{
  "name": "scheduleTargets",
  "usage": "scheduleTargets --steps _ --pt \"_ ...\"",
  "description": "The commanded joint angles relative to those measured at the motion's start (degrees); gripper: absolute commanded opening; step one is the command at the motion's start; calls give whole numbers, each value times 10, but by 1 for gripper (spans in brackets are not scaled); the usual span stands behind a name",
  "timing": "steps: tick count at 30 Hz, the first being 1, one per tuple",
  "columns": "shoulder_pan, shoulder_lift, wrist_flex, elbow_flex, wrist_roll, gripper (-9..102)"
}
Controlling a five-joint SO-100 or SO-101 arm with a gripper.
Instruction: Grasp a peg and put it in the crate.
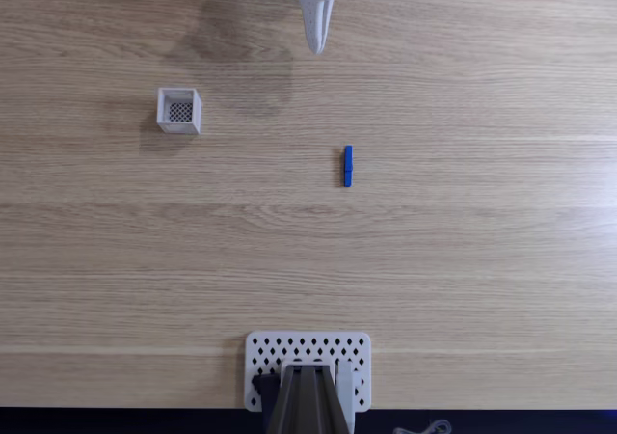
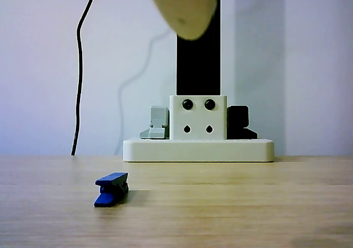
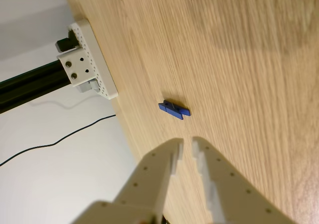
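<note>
The blue peg (image 1: 348,165) lies flat on the wooden table, right of centre in the fixed view. It also shows in the other view (image 2: 112,188) and in the wrist view (image 3: 174,109). The small white crate (image 1: 179,110) with its dark mesh bottom stands upright at the left, well apart from the peg. My gripper (image 1: 316,40) hangs at the top edge of the fixed view, above the table and short of the peg. In the wrist view my gripper (image 3: 187,145) holds nothing, and only a narrow gap separates its white fingers (image 3: 164,169).
A white perforated plate (image 1: 265,355) carrying a dark post sits at the table's bottom edge in the fixed view. The same plate (image 2: 198,149) stands behind the peg in the other view. A black cable (image 2: 79,66) hangs by the wall. Bare wood lies between peg and crate.
</note>
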Motion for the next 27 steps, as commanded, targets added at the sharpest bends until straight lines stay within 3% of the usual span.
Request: scheduleTargets --steps 1,27 --pt "2 13 3 -5 5 0" --pt "-1 12 3 -6 10 0"
